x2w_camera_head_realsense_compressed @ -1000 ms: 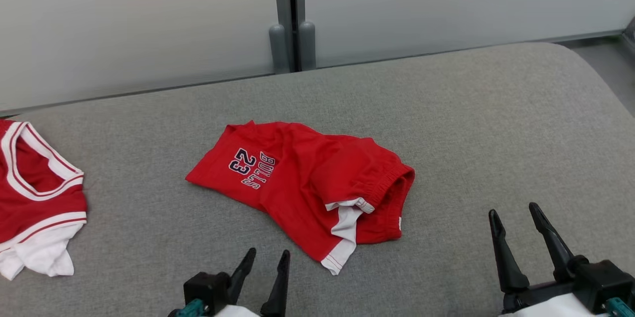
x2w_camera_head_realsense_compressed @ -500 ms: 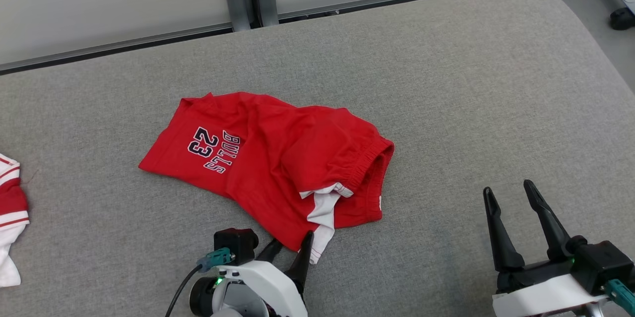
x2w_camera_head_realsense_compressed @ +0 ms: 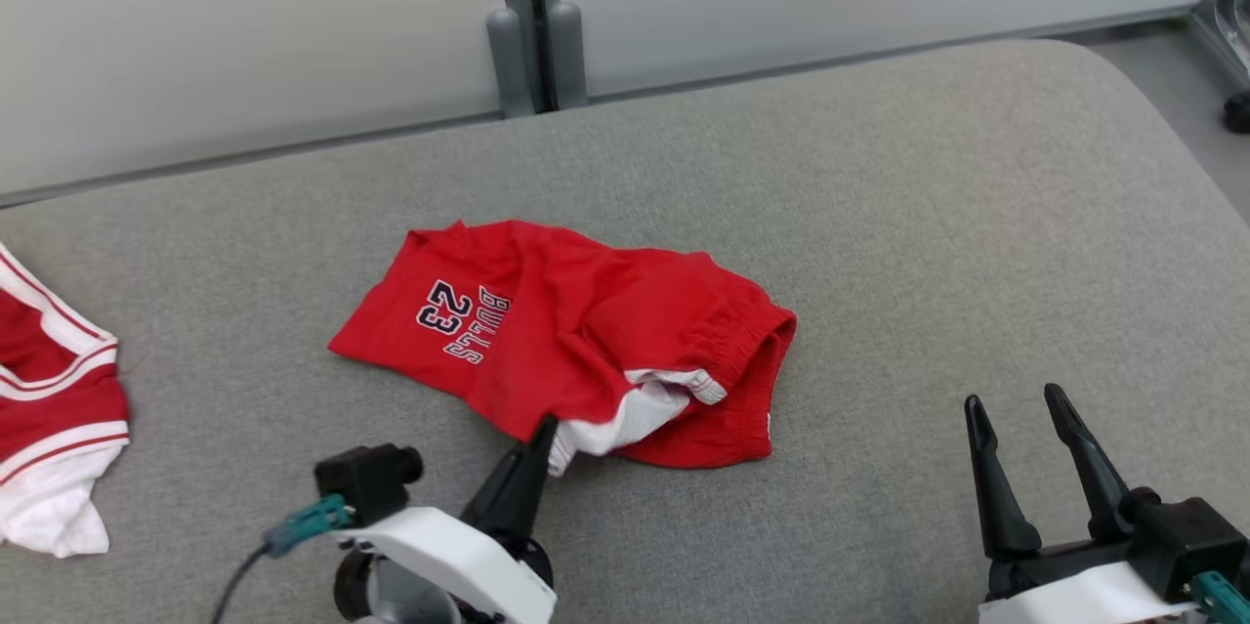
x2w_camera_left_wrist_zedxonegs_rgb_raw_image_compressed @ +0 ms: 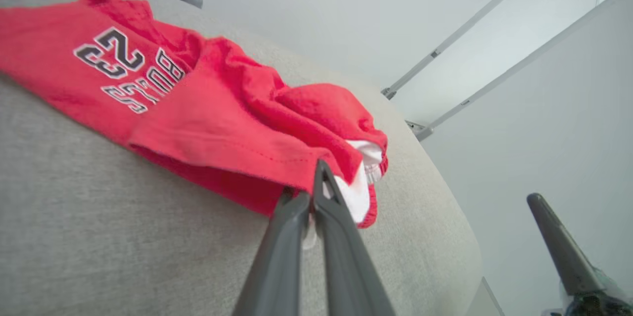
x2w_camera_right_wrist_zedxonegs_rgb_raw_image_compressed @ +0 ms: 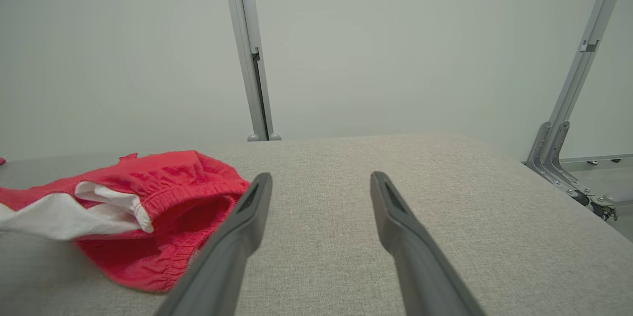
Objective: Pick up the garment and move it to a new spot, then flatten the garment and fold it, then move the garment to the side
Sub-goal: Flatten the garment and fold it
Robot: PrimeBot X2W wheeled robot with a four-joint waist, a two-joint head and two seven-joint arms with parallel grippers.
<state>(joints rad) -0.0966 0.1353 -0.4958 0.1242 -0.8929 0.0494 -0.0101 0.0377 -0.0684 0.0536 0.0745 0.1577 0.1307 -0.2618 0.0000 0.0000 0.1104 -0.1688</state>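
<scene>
The garment [x2w_camera_head_realsense_compressed: 586, 341] is a pair of red shorts with "BULLS 23" print and white trim, lying crumpled in the middle of the grey padded table [x2w_camera_head_realsense_compressed: 879, 214]. My left gripper [x2w_camera_head_realsense_compressed: 545, 427] is shut on the garment's near white-trimmed hem corner. In the left wrist view the two fingers [x2w_camera_left_wrist_zedxonegs_rgb_raw_image_compressed: 316, 207] meet on the cloth edge, and the garment [x2w_camera_left_wrist_zedxonegs_rgb_raw_image_compressed: 198, 108] spreads away to the upper left. My right gripper [x2w_camera_head_realsense_compressed: 1016, 401] stands open over bare table at the lower right, apart from the garment. In the right wrist view the open right gripper [x2w_camera_right_wrist_zedxonegs_rgb_raw_image_compressed: 321, 177] sits just right of the garment's waistband [x2w_camera_right_wrist_zedxonegs_rgb_raw_image_compressed: 163, 192].
A second red and white garment [x2w_camera_head_realsense_compressed: 49, 390] lies at the table's left edge. Pale wall panels with a grey post [x2w_camera_head_realsense_compressed: 532, 19] stand behind the table. The table's rounded right end drops to the floor beside a metal frame [x2w_camera_right_wrist_zedxonegs_rgb_raw_image_compressed: 568, 148].
The left gripper has closed on the garment's near hem corner and drawn that corner in and up. The head camera has shifted. The right gripper remains open.
</scene>
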